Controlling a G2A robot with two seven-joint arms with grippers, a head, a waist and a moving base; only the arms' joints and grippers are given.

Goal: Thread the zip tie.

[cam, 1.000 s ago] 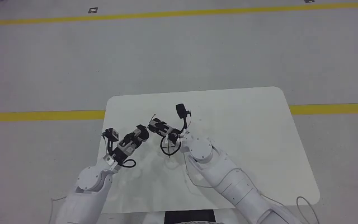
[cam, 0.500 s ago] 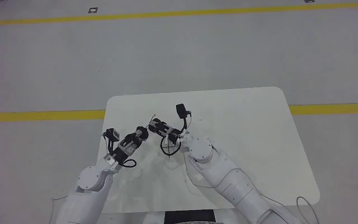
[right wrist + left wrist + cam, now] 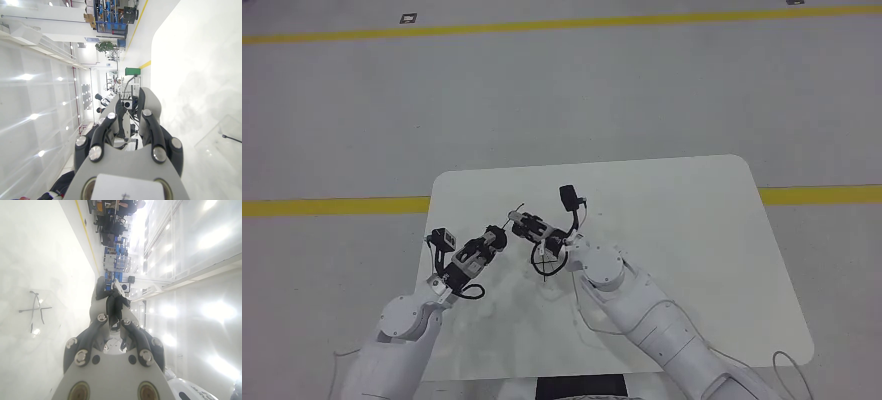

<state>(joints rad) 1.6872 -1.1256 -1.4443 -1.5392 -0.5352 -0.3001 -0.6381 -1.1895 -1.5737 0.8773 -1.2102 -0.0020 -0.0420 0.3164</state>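
Note:
Above the white table (image 3: 672,200) my two grippers meet tip to tip. My left gripper (image 3: 499,233) comes in from the near left, and its fingertips (image 3: 100,283) stand almost together, shut on a thin black zip tie (image 3: 130,80). The tie's free end curves up and away past my right gripper (image 3: 129,96). It shows as a short black line (image 3: 514,210) over the meeting point. My right gripper (image 3: 516,220) faces the left one and is open by a narrow gap, with nothing pinched in it.
A clear shallow tray (image 3: 47,298) lies on the table below the grippers and holds several spare black zip ties (image 3: 34,308). The right wrist view catches its corner (image 3: 223,132). A black cable (image 3: 542,262) loops off the right wrist.
The right arm has shifted slightly to the right and away from the robot. The left arm stays almost still, and both grippers remain tip to tip.

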